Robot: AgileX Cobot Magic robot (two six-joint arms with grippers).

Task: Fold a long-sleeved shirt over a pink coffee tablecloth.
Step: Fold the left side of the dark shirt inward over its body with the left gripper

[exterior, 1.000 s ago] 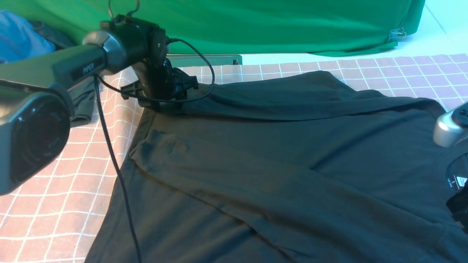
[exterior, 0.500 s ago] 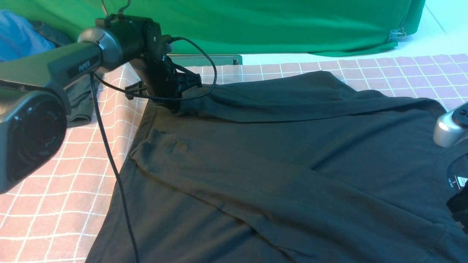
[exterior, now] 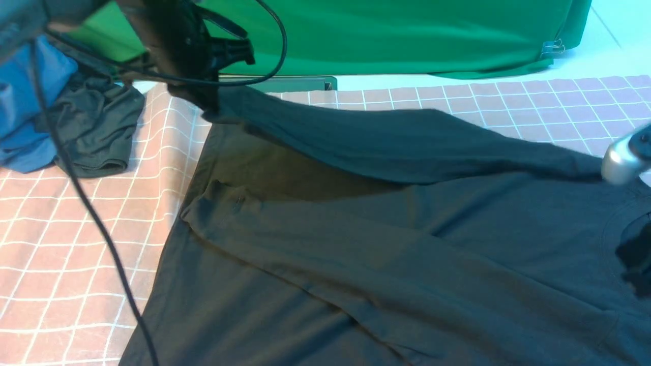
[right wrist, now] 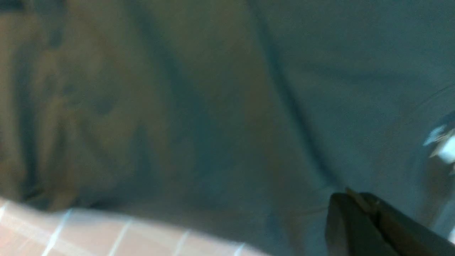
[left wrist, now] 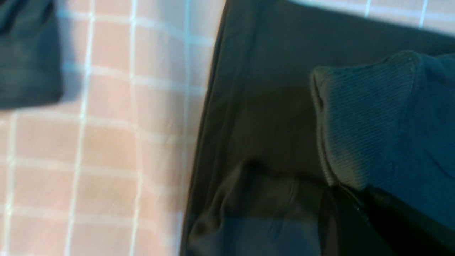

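The black long-sleeved shirt lies spread on the pink coffee tablecloth, one sleeve folded across its body. My left gripper hangs above the shirt's far left corner, shut on the ribbed cuff of the other sleeve. That sleeve is lifted off the cloth and stretches to the right. In the left wrist view the cuff runs into the left gripper. At the right edge my right gripper is over the collar, its jaws shut with no cloth visibly between them.
A smaller dark grey garment and a blue cloth lie bunched at the back left. The green backdrop cloth hangs along the back, with a metal clip at its right end. The left arm's cable dangles over the left side.
My left gripper closed on the sleeve cuff and rose up and back to the left, pulling the sleeve off the shirt. The right arm shifted slightly upward.
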